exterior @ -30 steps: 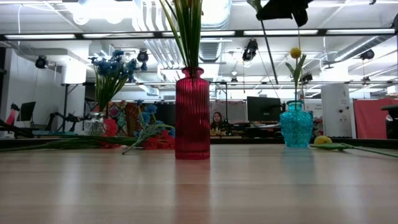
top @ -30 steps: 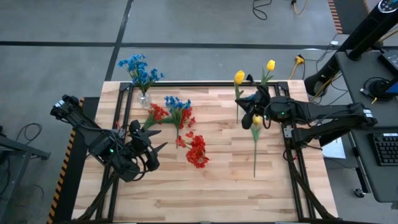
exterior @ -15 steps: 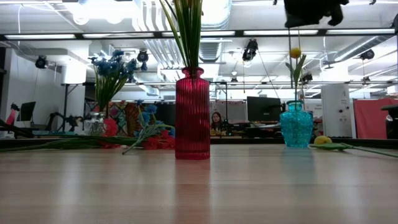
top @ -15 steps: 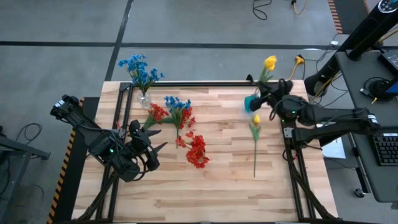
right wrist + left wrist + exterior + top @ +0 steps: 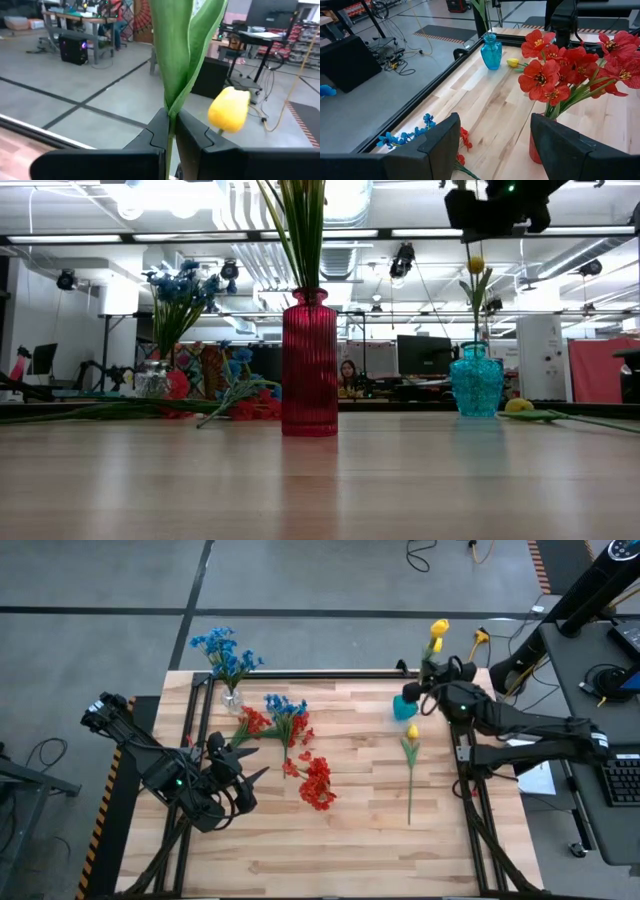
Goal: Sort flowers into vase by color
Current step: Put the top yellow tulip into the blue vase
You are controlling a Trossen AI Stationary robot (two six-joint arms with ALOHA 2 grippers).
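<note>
My right gripper (image 5: 434, 666) hovers over the teal vase (image 5: 404, 706) at the far right, shut on a yellow tulip (image 5: 438, 630). In the low view its thin stem (image 5: 467, 290) runs down to the vase's mouth; whether its lower end is inside I cannot tell. A yellow tulip (image 5: 476, 266) stands in that vase (image 5: 477, 380). Another (image 5: 411, 736) lies flat on the table. Red flowers (image 5: 318, 783) fill the red vase (image 5: 309, 365), and blue ones (image 5: 226, 653) stand in a clear vase. My left gripper (image 5: 252, 766) waits open left of the red vase. My right gripper pinches the tulip's green stem (image 5: 170, 124) just below its long leaves, between the two fingers (image 5: 155, 134). The fingers reach in level and lie across the stem. The tulip stands upright in the hold, leaves and bud above the fingers, stem hanging below.
A loose blue sprig (image 5: 285, 708) and a loose red sprig (image 5: 254, 722) lie on the table near the clear vase. A black frame rail (image 5: 300, 675) runs along the table's far edge. Bare wood lies toward the near edge.
My right gripper has swung toward the table's right and far edges, from left of the teal vase to above it, turning as it went. The held tulip went along and now stands upright beside the one in the vase.
</note>
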